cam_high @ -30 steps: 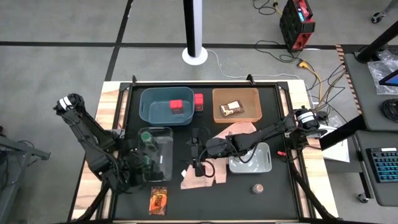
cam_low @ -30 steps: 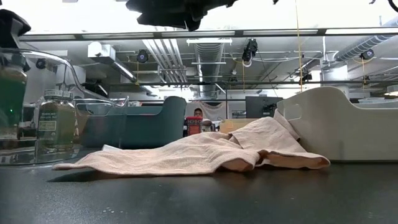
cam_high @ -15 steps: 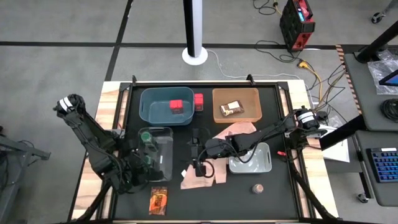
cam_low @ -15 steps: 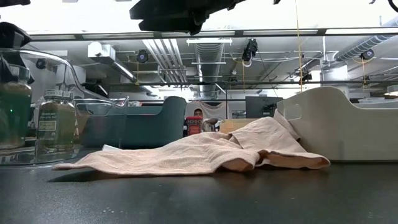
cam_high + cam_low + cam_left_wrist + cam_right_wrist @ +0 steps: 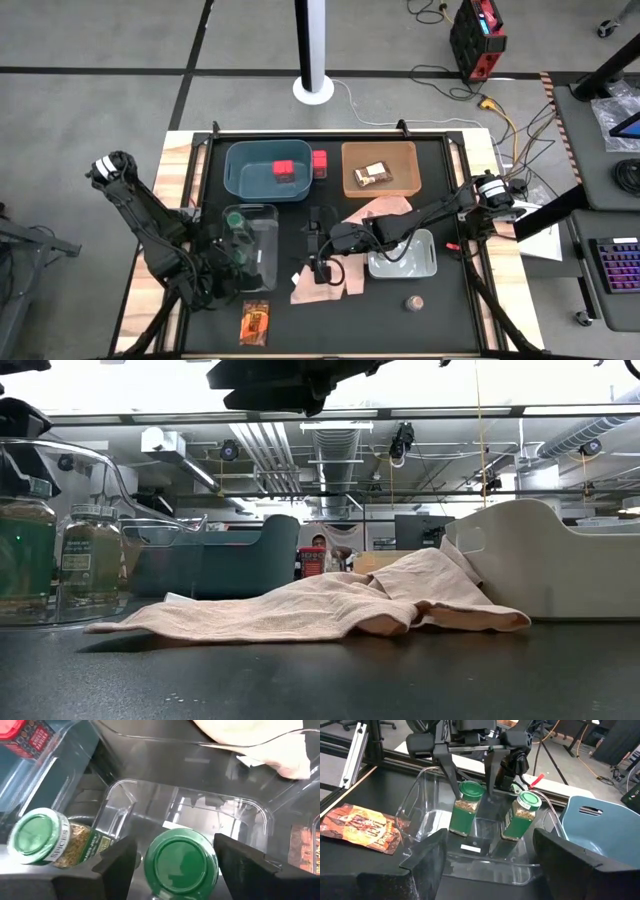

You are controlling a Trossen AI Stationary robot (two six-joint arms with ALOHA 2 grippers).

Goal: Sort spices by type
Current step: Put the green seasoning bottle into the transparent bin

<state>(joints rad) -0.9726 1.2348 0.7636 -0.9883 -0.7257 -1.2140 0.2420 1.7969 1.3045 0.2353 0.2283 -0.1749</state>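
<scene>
Glass spice jar with a ribbed green lid [image 5: 181, 863] stands upright in our clear plastic bin [image 5: 420, 805]; left gripper [image 5: 472, 780] straddles it, parted. Right gripper [image 5: 322, 268], spread empty, hovers at three o'clock.

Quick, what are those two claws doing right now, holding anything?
Left gripper: jaws open around a green-lidded jar standing in the clear bin, not gripping it.
Right gripper: jaws open, empty, over the pink cloth.
</scene>
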